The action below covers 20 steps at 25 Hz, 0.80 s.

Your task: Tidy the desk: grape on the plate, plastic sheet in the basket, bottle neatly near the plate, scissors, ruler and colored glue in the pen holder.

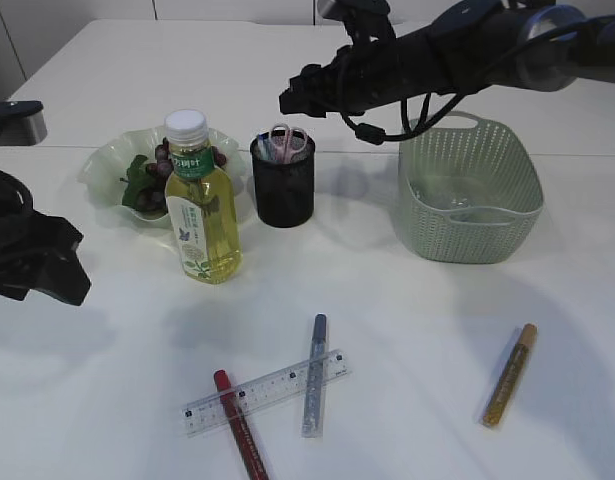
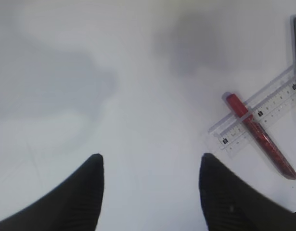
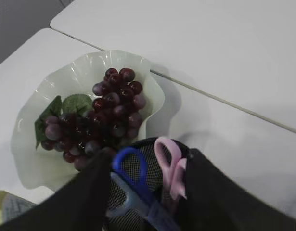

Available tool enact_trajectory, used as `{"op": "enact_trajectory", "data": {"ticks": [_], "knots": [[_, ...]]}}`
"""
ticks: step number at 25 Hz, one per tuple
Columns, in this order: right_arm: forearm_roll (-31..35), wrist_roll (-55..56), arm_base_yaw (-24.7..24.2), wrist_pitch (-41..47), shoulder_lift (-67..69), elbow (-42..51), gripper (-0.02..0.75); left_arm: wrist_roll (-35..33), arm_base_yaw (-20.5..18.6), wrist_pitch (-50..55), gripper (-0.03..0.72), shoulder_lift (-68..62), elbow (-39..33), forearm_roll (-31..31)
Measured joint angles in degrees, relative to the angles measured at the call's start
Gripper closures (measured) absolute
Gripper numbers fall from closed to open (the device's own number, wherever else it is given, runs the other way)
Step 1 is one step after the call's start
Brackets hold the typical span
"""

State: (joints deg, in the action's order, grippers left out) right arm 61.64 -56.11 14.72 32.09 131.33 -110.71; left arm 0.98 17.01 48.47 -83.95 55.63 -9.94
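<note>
Purple grapes [image 1: 152,175] [image 3: 109,115] lie on the pale green plate [image 1: 107,160] [image 3: 80,72]. The bottle [image 1: 202,215] of yellow liquid stands upright just in front of the plate. Pink scissors [image 1: 285,140] [image 3: 169,163] and blue scissors [image 3: 133,173] stand in the black mesh pen holder [image 1: 283,190] [image 3: 121,197]. My right gripper [image 1: 292,100] [image 3: 148,159] hovers over the holder, jaws apart on either side of the handles. The clear ruler [image 1: 267,390] [image 2: 263,108] lies across a red glue pen [image 1: 239,425] [image 2: 261,137] and a grey one [image 1: 315,375]. My left gripper [image 1: 72,270] [image 2: 150,161] hangs open over bare table.
A green basket [image 1: 467,200] stands at the right, with something clear faintly visible on its bottom. A gold glue pen [image 1: 510,375] lies alone at the front right. A seam between two tabletops runs behind the plate and holder.
</note>
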Motion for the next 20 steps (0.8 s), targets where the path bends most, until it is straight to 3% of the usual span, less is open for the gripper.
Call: {"op": "enact_trajectory", "data": {"ticks": [3, 7, 11, 15, 20], "knots": [[2.17, 0.0, -0.36, 2.06, -1.12, 0.0, 0.263, 0.0, 0.0, 0.25, 0.242, 0.0, 0.0, -0.1], [1.11, 4.75, -1.45, 6.28, -4.39, 0.0, 0.244, 0.98, 0.0, 0.25, 0.247, 0.0, 0.0, -0.05], [-13.9, 18.4, -1.81, 12.53, -9.28, -0.13, 0.242, 2.76, 0.0, 0.28, 0.248, 0.0, 0.0, -0.05], [-29.62, 28.43, -1.59, 25.36, -14.34, -0.4, 0.242, 3.16, -1.36, 0.09, 0.248, 0.0, 0.0, -0.05], [-37.47, 33.15, -0.56, 36.85, -18.18, -0.4, 0.248, 5.78, -8.1, -0.2, 0.249, 0.0, 0.0, 0.26]]}}
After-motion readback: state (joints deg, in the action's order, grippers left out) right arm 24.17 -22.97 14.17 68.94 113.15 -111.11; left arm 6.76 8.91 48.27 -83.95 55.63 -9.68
